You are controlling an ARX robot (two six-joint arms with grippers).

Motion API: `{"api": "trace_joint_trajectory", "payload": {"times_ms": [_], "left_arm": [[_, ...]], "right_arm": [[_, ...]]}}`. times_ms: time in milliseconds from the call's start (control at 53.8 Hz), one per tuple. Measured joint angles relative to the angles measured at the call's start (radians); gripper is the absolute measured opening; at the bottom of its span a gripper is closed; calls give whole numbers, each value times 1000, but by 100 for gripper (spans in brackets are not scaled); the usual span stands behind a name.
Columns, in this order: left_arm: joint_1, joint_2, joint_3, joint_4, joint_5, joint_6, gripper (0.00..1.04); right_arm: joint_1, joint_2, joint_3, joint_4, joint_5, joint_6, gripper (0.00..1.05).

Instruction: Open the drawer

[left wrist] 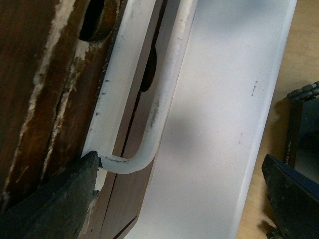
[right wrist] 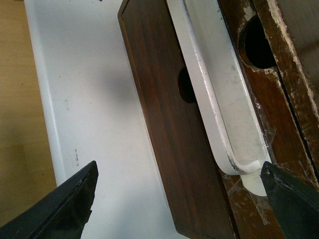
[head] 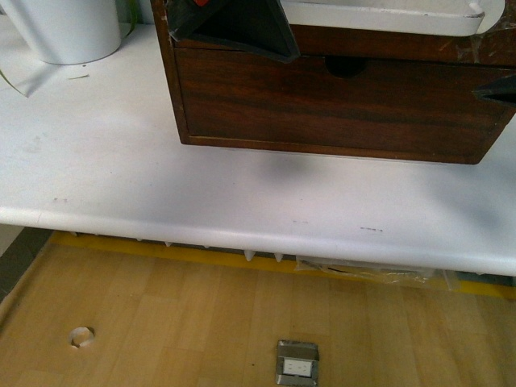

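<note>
The drawer is dark scratched wood (right wrist: 279, 94) with a semicircular notch (right wrist: 256, 42) in its top edge. It has a long white handle (right wrist: 219, 99) held on with clear tape. In the front view only a strip of the drawer (head: 403, 44) and the handle (head: 379, 14) show at the top. My left gripper (left wrist: 179, 199) is open at one bent end of the handle (left wrist: 149, 99), with one finger (left wrist: 55, 199) against the scratched wood. My right gripper (right wrist: 177, 199) is open at the handle's other end, with one finger (right wrist: 294, 194) beside it. Neither gripper holds anything.
A plain dark wood drawer (head: 339, 105) without a handle sits below, on the white table (head: 201, 185). A white round container (head: 68, 28) stands at the back left. The table's front edge runs across the front view, with wooden floor (head: 201, 322) below.
</note>
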Motion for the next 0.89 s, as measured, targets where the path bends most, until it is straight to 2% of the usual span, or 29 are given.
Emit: {"api": "trace_joint_trajectory", "payload": {"times_ms": [353,651,892], "left_arm": [[-29,0,-22,3,-11,14,99],[-58,17,-35,37,-68,44,99],[-68,18,-35,9,-64,74,99]], "right_arm": [[15,17,8,20,18,16,96],[28,48,8,39,32,26,96],[31,80,8,52,35,39,96]]}}
